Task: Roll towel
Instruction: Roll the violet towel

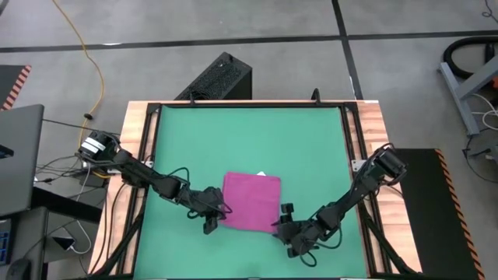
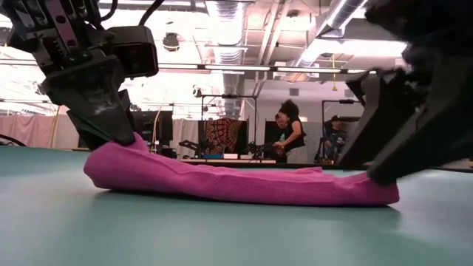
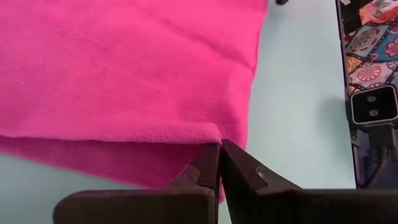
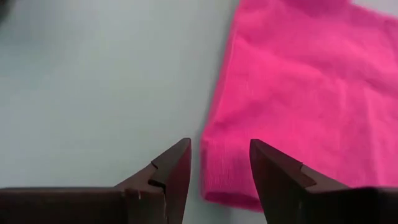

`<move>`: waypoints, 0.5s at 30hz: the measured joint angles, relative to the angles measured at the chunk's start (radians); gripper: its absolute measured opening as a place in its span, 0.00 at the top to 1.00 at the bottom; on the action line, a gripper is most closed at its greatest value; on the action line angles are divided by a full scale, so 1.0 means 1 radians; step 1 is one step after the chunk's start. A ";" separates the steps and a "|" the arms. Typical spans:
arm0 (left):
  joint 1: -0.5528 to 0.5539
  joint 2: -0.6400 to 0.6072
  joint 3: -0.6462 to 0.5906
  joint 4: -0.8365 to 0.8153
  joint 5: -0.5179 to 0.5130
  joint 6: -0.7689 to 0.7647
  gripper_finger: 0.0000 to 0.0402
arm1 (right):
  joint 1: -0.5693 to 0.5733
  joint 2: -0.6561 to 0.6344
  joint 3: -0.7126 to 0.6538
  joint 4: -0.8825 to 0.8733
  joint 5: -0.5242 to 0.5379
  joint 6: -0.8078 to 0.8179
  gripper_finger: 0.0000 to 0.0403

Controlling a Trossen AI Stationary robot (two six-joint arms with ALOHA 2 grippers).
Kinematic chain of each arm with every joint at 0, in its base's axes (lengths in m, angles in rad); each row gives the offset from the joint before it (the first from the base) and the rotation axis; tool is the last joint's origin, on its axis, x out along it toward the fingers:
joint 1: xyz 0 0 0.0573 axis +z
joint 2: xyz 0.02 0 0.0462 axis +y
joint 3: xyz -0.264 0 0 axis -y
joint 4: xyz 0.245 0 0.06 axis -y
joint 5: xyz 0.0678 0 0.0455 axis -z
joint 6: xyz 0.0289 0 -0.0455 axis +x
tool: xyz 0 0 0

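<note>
Towel [image 1: 250, 201] lies flat mid-mat [image 1: 249, 140]. My left gripper [image 3: 220, 144] pinches near corner, jaws pressed together; right gripper [image 4: 219, 163] spread at other near corner. Next: I close right, then start roll.

I am working in what is looking like a robotics lab or workshop: my two arms are reaching over a green mat [image 1: 249, 140] on a wood-edged table [image 1: 373, 124] standing on a grey concrete floor [image 1: 233, 31] with a yellow cable [image 1: 92, 62] trailing across it at the far left. Beyond the table, exposed ducts and strip lights [image 2: 229, 29] are running along an open ceiling, and people [image 2: 290, 133] are standing among cluttered benches [image 2: 222, 151] far behind.
</note>
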State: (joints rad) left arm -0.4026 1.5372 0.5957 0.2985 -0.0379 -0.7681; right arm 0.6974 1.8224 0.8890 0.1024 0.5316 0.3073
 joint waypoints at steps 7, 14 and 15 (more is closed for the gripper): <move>0.000 -0.001 0.000 0.009 -0.004 0.000 1.00 | -0.004 0.047 0.000 0.008 0.016 0.012 0.54; 0.000 -0.001 0.000 0.011 -0.001 -0.001 1.00 | 0.002 0.044 0.001 -0.008 0.048 0.006 0.66; 0.000 -0.001 0.000 0.011 -0.001 -0.001 1.00 | 0.002 0.044 0.002 -0.009 0.048 0.006 0.69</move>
State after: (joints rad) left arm -0.4023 1.5364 0.5957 0.3099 -0.0389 -0.7692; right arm 0.6994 1.8660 0.8913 0.0937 0.5793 0.3137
